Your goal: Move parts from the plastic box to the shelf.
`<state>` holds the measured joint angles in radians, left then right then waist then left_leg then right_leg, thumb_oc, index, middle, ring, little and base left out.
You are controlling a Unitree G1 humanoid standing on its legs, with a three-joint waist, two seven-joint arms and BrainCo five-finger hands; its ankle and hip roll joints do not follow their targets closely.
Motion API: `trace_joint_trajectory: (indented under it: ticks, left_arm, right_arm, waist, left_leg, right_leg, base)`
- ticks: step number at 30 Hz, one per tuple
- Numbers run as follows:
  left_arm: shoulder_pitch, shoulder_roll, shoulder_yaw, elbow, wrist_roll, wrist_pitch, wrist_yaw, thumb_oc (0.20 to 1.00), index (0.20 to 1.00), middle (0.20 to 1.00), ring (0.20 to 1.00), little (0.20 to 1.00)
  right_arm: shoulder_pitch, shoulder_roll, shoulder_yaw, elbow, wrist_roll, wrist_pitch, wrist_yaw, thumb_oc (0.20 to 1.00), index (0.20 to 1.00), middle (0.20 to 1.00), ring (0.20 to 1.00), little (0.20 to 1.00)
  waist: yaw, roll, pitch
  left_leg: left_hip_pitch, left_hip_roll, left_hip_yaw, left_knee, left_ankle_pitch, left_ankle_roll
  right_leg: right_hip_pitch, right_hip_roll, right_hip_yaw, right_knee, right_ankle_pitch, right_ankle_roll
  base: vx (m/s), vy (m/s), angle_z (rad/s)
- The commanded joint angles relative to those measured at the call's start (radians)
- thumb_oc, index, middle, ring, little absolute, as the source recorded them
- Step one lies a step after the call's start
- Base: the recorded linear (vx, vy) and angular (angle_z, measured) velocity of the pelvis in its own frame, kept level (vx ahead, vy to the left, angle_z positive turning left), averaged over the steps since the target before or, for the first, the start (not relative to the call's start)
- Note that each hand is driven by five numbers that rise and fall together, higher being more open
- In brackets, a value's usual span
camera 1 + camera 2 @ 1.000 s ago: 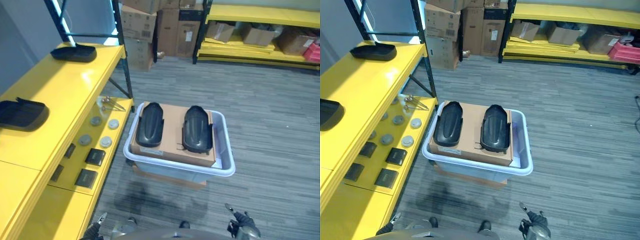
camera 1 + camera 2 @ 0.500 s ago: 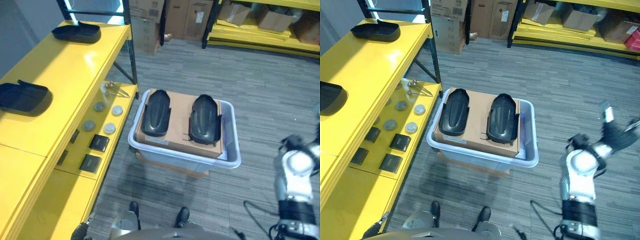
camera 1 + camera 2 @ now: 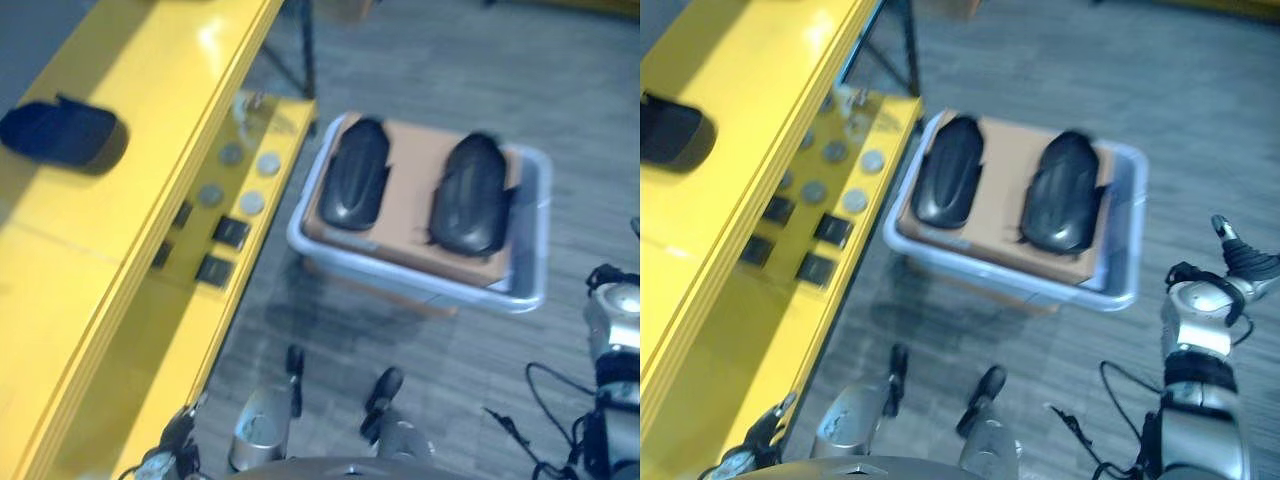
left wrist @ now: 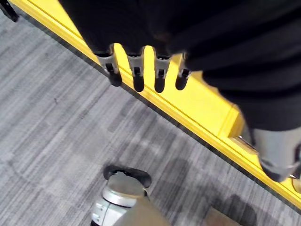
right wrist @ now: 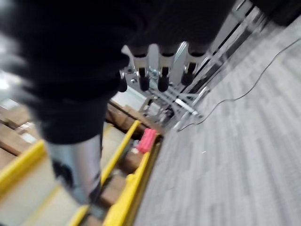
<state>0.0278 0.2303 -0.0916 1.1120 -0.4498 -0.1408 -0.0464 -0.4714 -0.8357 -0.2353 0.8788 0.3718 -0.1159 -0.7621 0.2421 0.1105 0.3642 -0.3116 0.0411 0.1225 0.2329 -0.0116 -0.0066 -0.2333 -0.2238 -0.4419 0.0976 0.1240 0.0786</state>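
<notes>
Looking down, I see the yellow shelf (image 3: 120, 230) as the largest thing before me, a long smooth glossy metal rack running along my left, its upper deck broad and flat and a lower deck stepping out beneath it. Grey ribbed carpet (image 3: 420, 70) covers the floor beside it. Next in size is the plastic box (image 3: 1118, 240), a pale translucent tub with a rolled rim, standing on a cardboard box just beside the shelf's lower deck. Inside it lies a brown cardboard box (image 3: 1005, 190), and on that box rest two black parts (image 3: 352, 186), smooth, domed and elongated like shells, side by side and apart from each other. One more dark part (image 3: 60, 130) of the same kind sits on the shelf's upper deck. On the lower deck lie small round grey discs (image 3: 252, 202) and small dark square pieces (image 3: 230, 232). My right hand (image 3: 1240, 258) hangs out to my right of the box, well apart from it, its fingers (image 5: 162, 70) straight and loose, holding nothing. My left hand (image 4: 141, 70) hovers low by the shelf's yellow edge, fingers straight in a row and likewise empty.
</notes>
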Motion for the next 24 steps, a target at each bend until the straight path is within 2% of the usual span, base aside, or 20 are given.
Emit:
trace_joint_trajectory:
  ticks: [1, 2, 6, 11, 15, 24]
  left_arm:
    - [0.011, 0.083, -0.046, 0.005, -0.073, -0.021, -0.021, 1.000, 1.000, 1.000, 1.000, 1.000]
    - [0.006, 0.089, -0.060, 0.002, -0.087, -0.022, -0.022, 1.000, 1.000, 1.000, 1.000, 1.000]
    - [0.006, 0.101, -0.076, -0.005, -0.100, -0.023, -0.035, 1.000, 1.000, 1.000, 1.000, 1.000]
    - [0.025, 0.122, -0.076, -0.017, -0.114, -0.032, -0.075, 1.000, 1.000, 1.000, 1.000, 1.000]
    - [0.035, 0.126, -0.072, -0.022, -0.123, -0.034, -0.103, 1.000, 1.000, 1.000, 1.000, 1.000]
    - [0.041, 0.128, -0.071, -0.031, -0.147, -0.043, -0.125, 1.000, 1.000, 1.000, 1.000, 1.000]
  right_arm:
    - [-0.014, -0.058, 0.042, -0.056, 0.119, -0.144, 0.039, 1.000, 1.000, 1.000, 1.000, 1.000]
    - [-0.035, -0.067, 0.065, -0.013, 0.136, -0.155, 0.050, 1.000, 1.000, 1.000, 1.000, 1.000]
    - [-0.089, -0.079, 0.123, 0.053, 0.163, -0.161, 0.085, 1.000, 1.000, 1.000, 1.000, 1.000]
    - [-0.191, -0.084, 0.200, 0.060, 0.174, -0.116, 0.114, 1.000, 1.000, 1.000, 1.000, 1.000]
    - [-0.213, -0.074, 0.232, 0.083, 0.183, -0.055, 0.135, 1.000, 1.000, 1.000, 1.000, 1.000]
    - [-0.180, -0.052, 0.239, 0.138, 0.192, -0.039, 0.176, 1.000, 1.000, 1.000, 1.000, 1.000]
  waist:
    - [0.029, -0.039, -0.024]
    - [0.036, -0.039, -0.015]
    - [0.050, -0.030, 0.011]
    - [0.072, -0.026, 0.040]
    - [0.079, -0.029, 0.052]
    - [0.078, -0.023, 0.067]
  left_leg:
    - [-0.076, 0.016, -0.074, -0.046, 0.054, -0.071]
    - [-0.085, 0.011, -0.089, -0.038, 0.033, -0.079]
    - [-0.118, -0.003, -0.097, -0.019, 0.033, -0.071]
    - [-0.153, -0.016, -0.091, -0.001, 0.029, -0.061]
    - [-0.167, -0.016, -0.079, -0.003, 0.030, -0.059]
    - [-0.173, -0.023, -0.072, -0.011, 0.032, -0.056]
  right_leg:
    - [0.084, -0.082, -0.008, 0.051, -0.126, 0.101]
    - [0.074, -0.085, 0.003, 0.063, -0.145, 0.111]
    - [0.036, -0.102, 0.003, 0.092, -0.149, 0.112]
    - [-0.014, -0.121, 0.009, 0.127, -0.158, 0.118]
    - [-0.039, -0.127, 0.011, 0.132, -0.156, 0.120]
    - [-0.062, -0.131, 0.017, 0.138, -0.153, 0.126]
  base:
    - [-0.03, 0.023, 0.24]
    - [-0.06, 0.041, 0.23]
    - [-0.01, 0.056, 0.20]
    - [0.00, 0.080, 0.13]
    - [-0.01, 0.023, 0.02]
    - [0.00, 0.000, 0.00]
